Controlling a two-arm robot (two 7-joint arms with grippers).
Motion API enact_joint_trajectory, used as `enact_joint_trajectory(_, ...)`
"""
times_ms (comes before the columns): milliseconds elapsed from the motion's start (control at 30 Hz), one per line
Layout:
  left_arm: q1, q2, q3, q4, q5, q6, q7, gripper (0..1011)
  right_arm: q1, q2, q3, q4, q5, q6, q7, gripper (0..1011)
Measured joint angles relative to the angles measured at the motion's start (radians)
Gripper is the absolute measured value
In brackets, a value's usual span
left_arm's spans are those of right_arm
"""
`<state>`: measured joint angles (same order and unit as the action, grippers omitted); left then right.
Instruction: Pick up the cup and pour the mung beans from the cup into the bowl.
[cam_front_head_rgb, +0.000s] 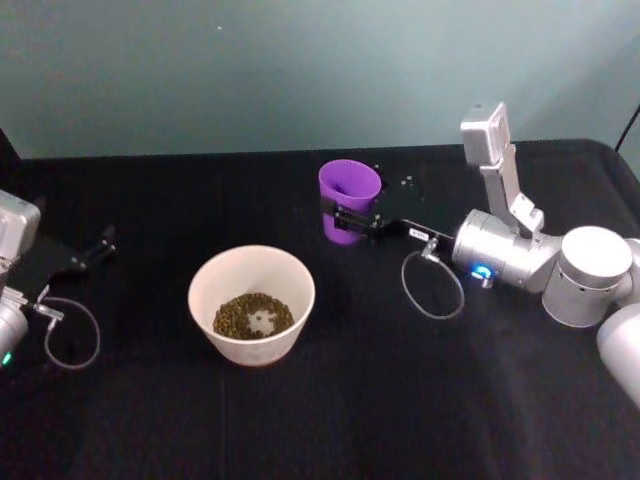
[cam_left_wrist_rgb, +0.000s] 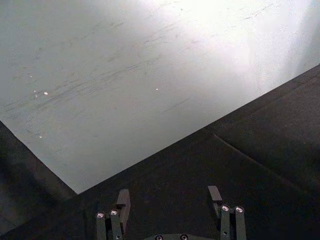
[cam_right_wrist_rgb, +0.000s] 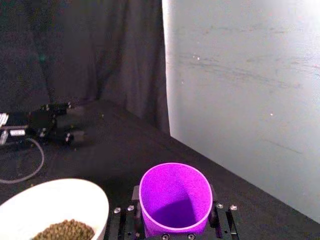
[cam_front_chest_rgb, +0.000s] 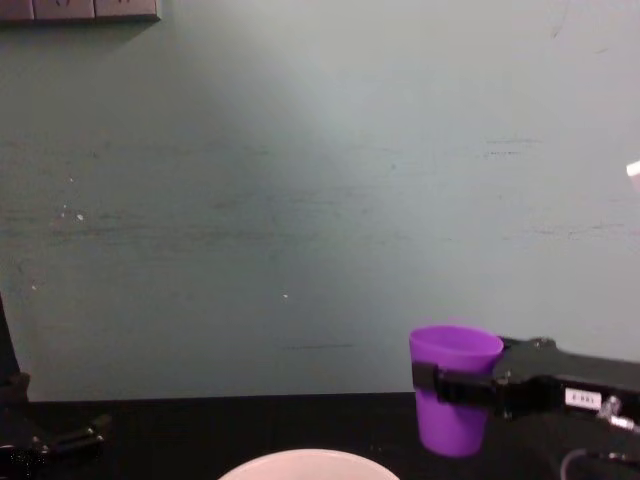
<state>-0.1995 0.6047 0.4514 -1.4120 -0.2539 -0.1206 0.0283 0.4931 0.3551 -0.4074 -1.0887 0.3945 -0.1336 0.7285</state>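
Looks like the pour's basically done: the mung beans (cam_front_head_rgb: 253, 316) sit in the bowl (cam_front_head_rgb: 251, 266), and the cup (cam_front_head_rgb: 348, 200) looks empty, upright, gripped by the right end effector (cam_front_head_rgb: 345, 217). Bowl's just off to its left. Left end effector (cam_left_wrist_rgb: 170, 199) parked, fingers apart.

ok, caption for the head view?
Right gripper holds the upright purple cup behind the bowl of mung beans; left gripper parked open.

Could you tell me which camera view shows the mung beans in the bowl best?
The head view: it looks down into the bowl, showing the mung beans across its bottom. The right wrist view catches one edge of the pile; the chest view shows just the bowl's rim.
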Motion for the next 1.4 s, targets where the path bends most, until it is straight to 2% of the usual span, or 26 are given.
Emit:
enact_joint_trajectory(100,0.0,0.0,0.0,0.0,0.0,0.0,0.0,1011,0.004,-0.005,-0.017,0.046,-0.006,-0.054,0.005,730)
enact_joint_trajectory(367,0.0,0.0,0.0,0.0,0.0,0.0,0.0,1011,0.004,-0.014,-0.031,0.088,-0.012,-0.128,0.004,731)
enact_joint_trajectory(433,0.0,0.0,0.0,0.0,0.0,0.0,0.0,1011,0.003,-0.02,-0.042,0.11,-0.027,-0.162,0.002,731)
enact_joint_trajectory(567,0.0,0.0,0.0,0.0,0.0,0.0,0.0,1011,0.001,-0.023,-0.055,0.121,-0.05,-0.187,-0.007,731)
enact_joint_trajectory(933,0.0,0.0,0.0,0.0,0.0,0.0,0.0,1011,-0.003,-0.027,-0.066,0.137,-0.069,-0.204,-0.01,731)
enact_joint_trajectory(1200,0.0,0.0,0.0,0.0,0.0,0.0,0.0,1011,0.006,-0.031,-0.061,0.163,-0.042,-0.161,0.012,731)
enact_joint_trajectory(1400,0.0,0.0,0.0,0.0,0.0,0.0,0.0,1011,0.013,-0.034,-0.063,0.182,-0.041,-0.15,0.016,731)
